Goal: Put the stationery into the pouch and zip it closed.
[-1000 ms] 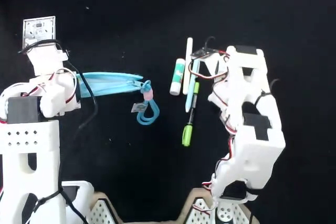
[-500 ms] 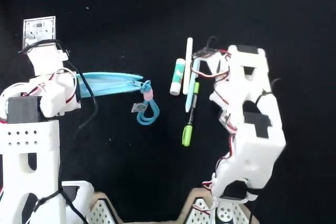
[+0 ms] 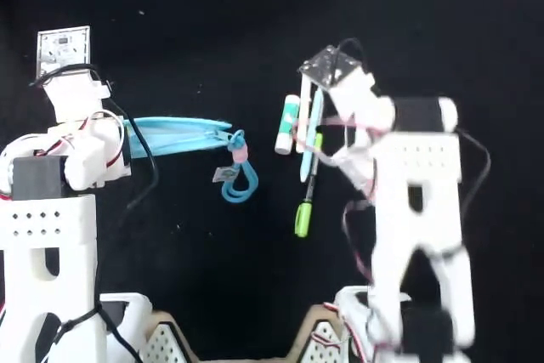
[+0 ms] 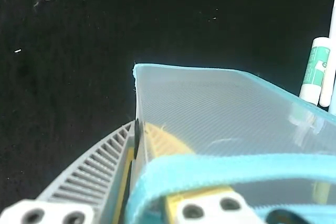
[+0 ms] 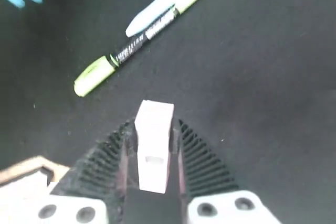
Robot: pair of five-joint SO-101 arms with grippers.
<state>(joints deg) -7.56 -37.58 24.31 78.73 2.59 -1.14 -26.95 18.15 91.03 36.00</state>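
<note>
1. The pouch [image 3: 174, 136] is the light blue mesh one held up at one end over the black table [image 3: 187, 31]. I'll place everything else relative to it.
2. The left claw [image 4: 142, 129] is clamped on the pouch at the end away from the zipper pull. In the left wrist view, one ribbed grey finger [image 4: 100, 166] presses the outside, and the yellow-padded one shows through the mesh. So it's closed right down on the fabric, no gap.
3. At the pouch's other end the zipper pull hangs out onto the table. There's a pink bead [image 3: 240, 152] and a blue strap loop [image 3: 240, 183] just past the corner.
4. The stationery is all outside the pouch, in a bunch a bit beyond that zipper end. Nearest the pouch is a glue stick [image 3: 287, 125], then a white pen [image 3: 303, 104] right beside it, then a light blue pen [image 3: 311, 146].
5. A highlighter [image 3: 304, 201] with a black body and green cap lies alongside the light blue pen. Its cap end pokes out of the bunch on the side nearer the arm bases.
6. The right claw [image 5: 153, 125] is on the far side of that bunch from the pouch, up off the table. Its fingers are nearly closed, pinching a small white block [image 5: 153, 150], probably an eraser, which stands upright between them.
7. In the right wrist view, the highlighter and the tip of the light blue pen lie on the table out past the block, not touching it.
</note>
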